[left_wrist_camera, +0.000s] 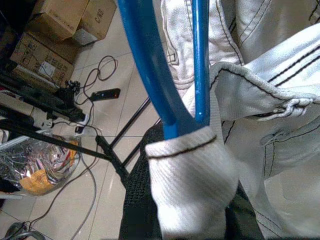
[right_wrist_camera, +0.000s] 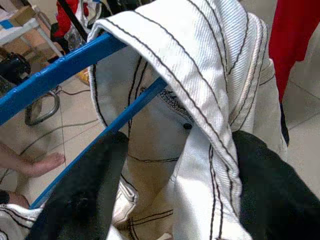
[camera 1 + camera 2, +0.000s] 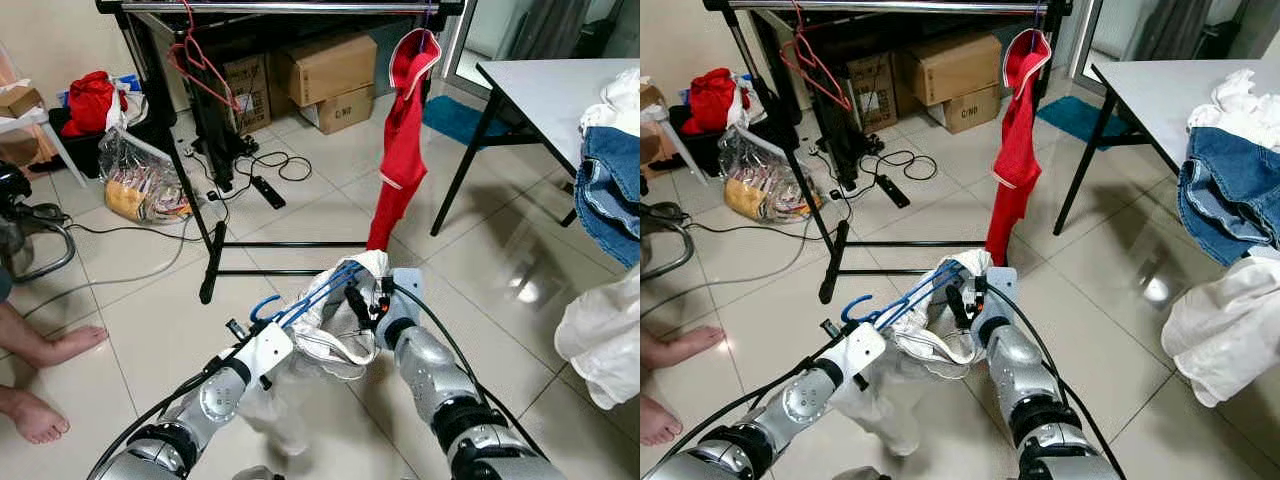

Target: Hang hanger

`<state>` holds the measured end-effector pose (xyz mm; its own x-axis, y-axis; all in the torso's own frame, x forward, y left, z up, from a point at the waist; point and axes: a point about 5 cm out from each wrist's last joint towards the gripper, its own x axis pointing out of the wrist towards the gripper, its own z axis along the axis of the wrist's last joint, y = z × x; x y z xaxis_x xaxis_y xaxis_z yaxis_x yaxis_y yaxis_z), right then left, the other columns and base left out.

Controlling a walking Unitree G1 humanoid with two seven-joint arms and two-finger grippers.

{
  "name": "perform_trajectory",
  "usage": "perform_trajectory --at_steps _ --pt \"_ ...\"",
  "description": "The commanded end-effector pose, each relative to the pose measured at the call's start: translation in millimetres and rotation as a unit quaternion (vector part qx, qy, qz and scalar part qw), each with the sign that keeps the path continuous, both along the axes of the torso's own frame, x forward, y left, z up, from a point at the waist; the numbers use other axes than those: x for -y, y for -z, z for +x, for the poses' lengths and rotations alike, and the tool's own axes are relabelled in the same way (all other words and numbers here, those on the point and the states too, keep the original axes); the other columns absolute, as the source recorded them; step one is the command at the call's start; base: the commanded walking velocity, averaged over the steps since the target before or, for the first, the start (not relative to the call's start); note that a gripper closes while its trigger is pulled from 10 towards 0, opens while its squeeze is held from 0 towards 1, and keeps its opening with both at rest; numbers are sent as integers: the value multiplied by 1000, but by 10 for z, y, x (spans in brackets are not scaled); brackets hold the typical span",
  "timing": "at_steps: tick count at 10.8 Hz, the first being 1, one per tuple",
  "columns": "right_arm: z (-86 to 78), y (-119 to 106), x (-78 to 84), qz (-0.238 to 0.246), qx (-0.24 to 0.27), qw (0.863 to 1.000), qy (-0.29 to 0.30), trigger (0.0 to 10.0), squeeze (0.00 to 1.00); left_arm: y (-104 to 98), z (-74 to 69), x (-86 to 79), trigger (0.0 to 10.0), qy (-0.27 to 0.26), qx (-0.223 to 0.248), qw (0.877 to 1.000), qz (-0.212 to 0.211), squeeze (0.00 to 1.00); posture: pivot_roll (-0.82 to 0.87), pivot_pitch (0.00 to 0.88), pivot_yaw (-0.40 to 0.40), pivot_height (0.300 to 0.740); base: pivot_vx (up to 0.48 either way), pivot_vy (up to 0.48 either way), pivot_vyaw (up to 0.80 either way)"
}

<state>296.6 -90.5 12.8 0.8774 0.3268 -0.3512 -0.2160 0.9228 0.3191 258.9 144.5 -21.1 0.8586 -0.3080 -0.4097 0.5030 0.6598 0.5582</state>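
Note:
A blue hanger (image 3: 312,293) lies low over the floor between my two arms, with a white black-stitched garment (image 3: 328,350) draped on it. My left gripper (image 3: 280,322) is shut on the hanger's bars and a white cuff (image 1: 190,185) near the blue hook (image 3: 262,305). My right gripper (image 3: 357,300) is open around a folded edge of the white garment (image 2: 210,100), one black finger (image 2: 80,200) on each side. The black clothes rack (image 3: 300,6) stands ahead, with a red garment (image 3: 400,150) hung at its right end and an empty pink hanger (image 3: 200,65) at its left.
A white table (image 3: 560,90) on the right carries jeans (image 3: 610,190) and white cloth (image 3: 605,330). Cardboard boxes (image 3: 325,65) sit behind the rack, whose base bar (image 3: 290,245) crosses the floor. Cables (image 3: 265,180), a plastic bag (image 3: 140,185) and a person's bare feet (image 3: 50,345) lie to the left.

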Motion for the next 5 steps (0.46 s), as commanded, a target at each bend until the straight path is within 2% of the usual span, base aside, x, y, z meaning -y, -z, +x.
perform_trajectory --at_steps 1,5 --pt "-1 -17 5 5 11 1000 3 0 0 -69 71 33 10000 4 17 1000 -7 0 3 0 60 740 0 0 0" --pt "-5 -31 58 -3 33 999 7 0 0 -80 83 48 10000 4 20 1000 -9 0 -3 0 60 740 0 0 0"
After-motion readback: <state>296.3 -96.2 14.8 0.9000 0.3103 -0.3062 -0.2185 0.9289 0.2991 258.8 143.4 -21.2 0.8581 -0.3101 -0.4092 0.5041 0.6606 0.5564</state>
